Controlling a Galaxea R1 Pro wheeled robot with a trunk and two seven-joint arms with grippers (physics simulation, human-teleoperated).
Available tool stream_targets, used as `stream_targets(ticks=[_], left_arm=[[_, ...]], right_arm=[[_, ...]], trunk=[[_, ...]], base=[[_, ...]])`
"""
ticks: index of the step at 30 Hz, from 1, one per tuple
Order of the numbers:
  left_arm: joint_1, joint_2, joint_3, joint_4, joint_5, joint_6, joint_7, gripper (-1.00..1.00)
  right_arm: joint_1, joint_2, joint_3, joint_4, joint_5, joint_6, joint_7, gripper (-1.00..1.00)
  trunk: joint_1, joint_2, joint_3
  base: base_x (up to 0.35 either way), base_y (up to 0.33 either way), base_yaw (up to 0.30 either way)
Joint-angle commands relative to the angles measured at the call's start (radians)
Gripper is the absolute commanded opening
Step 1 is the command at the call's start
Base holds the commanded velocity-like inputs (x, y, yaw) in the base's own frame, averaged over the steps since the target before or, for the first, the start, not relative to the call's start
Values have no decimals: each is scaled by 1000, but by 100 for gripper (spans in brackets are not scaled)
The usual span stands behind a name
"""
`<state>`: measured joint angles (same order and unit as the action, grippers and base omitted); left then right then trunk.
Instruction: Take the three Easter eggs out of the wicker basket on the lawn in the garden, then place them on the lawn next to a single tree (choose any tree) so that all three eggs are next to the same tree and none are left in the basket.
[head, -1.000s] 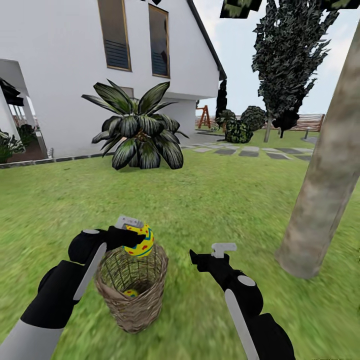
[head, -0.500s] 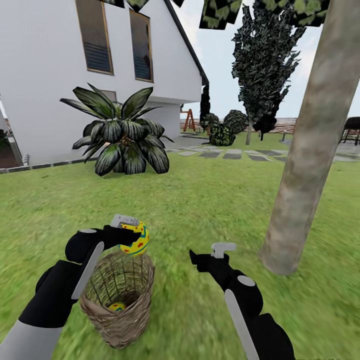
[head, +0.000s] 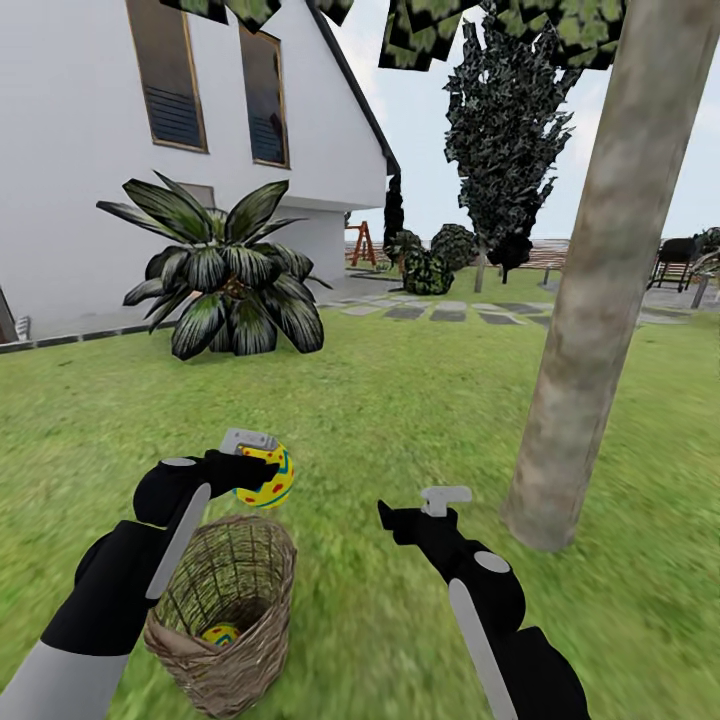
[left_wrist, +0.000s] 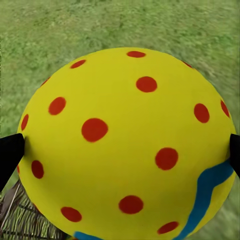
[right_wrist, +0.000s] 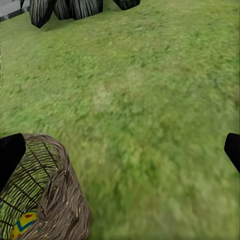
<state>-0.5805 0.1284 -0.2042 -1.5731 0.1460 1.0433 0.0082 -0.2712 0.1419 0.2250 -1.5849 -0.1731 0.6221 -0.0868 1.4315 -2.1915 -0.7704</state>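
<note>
Left gripper (head: 262, 462): closed on an egg (head: 266, 477), which is held above the far rim of the basket (head: 220, 610); in the left wrist view the egg (left_wrist: 127, 145) is pinched between two black fingertips (left_wrist: 10, 152) at its sides, with grass behind it.
Held egg: yellow with red dots and a blue-edged band; clear of the basket, not touching it.
Basket: set on the lawn (head: 400, 420) under the left arm, tilted slightly; a second egg (head: 220, 634) is seen lying at its bottom. In the right wrist view the basket (right_wrist: 55, 200) is seen at one corner with an egg (right_wrist: 24, 224) inside. Whether a third egg lies in it cannot be told.
Palm (head: 225, 285): short, dark-fronded, standing far back on the lawn before the white house (head: 90, 150).
Right gripper (head: 425, 505): held over bare grass to the right of the basket, well apart from it; fingers spread wide and empty, as shown by the fingertips (right_wrist: 232, 150) at opposite edges of the right wrist view.
Tree (head: 590, 290): a thick grey-brown trunk rising from the lawn just right of and beyond the right gripper, near it but not touched.
Paving slabs (head: 450, 312): laid across the grass far behind, with shrubs beyond them.
</note>
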Motion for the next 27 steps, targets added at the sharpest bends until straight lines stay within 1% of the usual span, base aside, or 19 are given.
stream_targets(ticks=[1, 15, 27], left_arm=[[-1, 1, -1, -1, 3, 4, 1, -100], [-1, 1, -1, 1, 3, 4, 1, -100], [-1, 0, -1, 4, 3, 4, 2, -100]], right_arm=[[-1, 0, 3, -1, -10, 4, -9, 100], [-1, 1, 2, -1, -9, 6, -10, 100], [0, -1, 4, -1, -9, 4, -9, 100]], trunk=[[-4, 7, 2], [-58, 105, 46], [-104, 189, 96]], base=[[0, 0, -4], [0, 0, -4], [0, 0, -188]])
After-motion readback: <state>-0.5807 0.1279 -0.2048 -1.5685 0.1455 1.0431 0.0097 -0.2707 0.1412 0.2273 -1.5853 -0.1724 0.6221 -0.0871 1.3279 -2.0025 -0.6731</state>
